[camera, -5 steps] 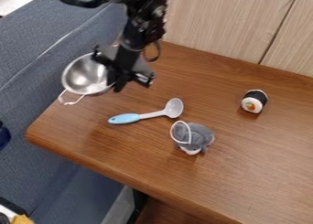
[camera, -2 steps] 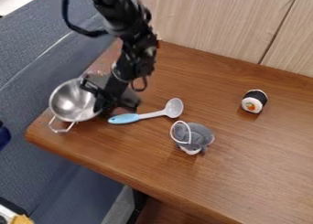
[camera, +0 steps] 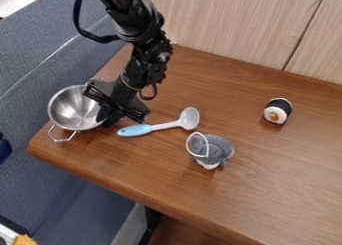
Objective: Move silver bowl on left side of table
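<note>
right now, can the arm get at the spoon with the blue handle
Probably: the spoon lies close to the claw, nothing on it, though the claw is at the silver bowl and may need freeing first.

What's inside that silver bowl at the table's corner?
Only bare, shiny metal can be seen inside the silver bowl. The black gripper hides part of the rim on its side, so what lies behind it there can't be seen.

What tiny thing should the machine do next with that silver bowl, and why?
Probably ease the silver bowl slightly inward over the table. The gripper is at the bowl's inner rim, and the bowl is on the left side as asked, but its outer part shows past the table's edge, so it might sit insecurely there.
</note>
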Robot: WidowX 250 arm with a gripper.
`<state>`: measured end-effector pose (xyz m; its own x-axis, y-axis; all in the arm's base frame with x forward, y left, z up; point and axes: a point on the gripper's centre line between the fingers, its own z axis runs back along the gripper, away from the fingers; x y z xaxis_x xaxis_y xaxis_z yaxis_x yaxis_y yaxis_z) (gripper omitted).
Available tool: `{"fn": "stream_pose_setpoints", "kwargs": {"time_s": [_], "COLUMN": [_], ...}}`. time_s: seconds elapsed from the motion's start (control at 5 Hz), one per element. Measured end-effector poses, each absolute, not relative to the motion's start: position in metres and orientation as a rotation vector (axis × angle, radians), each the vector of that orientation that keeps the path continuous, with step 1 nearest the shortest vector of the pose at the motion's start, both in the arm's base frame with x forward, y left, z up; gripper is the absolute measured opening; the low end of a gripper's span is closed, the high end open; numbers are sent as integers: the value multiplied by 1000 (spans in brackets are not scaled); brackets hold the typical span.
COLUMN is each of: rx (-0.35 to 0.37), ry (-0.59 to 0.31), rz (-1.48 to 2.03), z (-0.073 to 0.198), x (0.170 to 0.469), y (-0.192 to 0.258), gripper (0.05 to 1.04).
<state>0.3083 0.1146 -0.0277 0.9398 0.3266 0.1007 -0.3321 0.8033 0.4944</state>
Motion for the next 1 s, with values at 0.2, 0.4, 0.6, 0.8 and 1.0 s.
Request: {"fn": "stream_pose_setpoints", "kwargs": {"time_s": [0.2, 0.4, 0.6, 0.8, 1.0], "rx": [526, 520, 477, 460, 404], "ry": [1, 4, -8, -11, -40], "rz": [353, 356, 369, 360, 349], "z": [-29, -28, -24, -19, -14], "x": [307, 306, 307, 306, 306], "y": [113, 114, 114, 111, 103], "gripper": [273, 495, 730, 963, 1001]}}
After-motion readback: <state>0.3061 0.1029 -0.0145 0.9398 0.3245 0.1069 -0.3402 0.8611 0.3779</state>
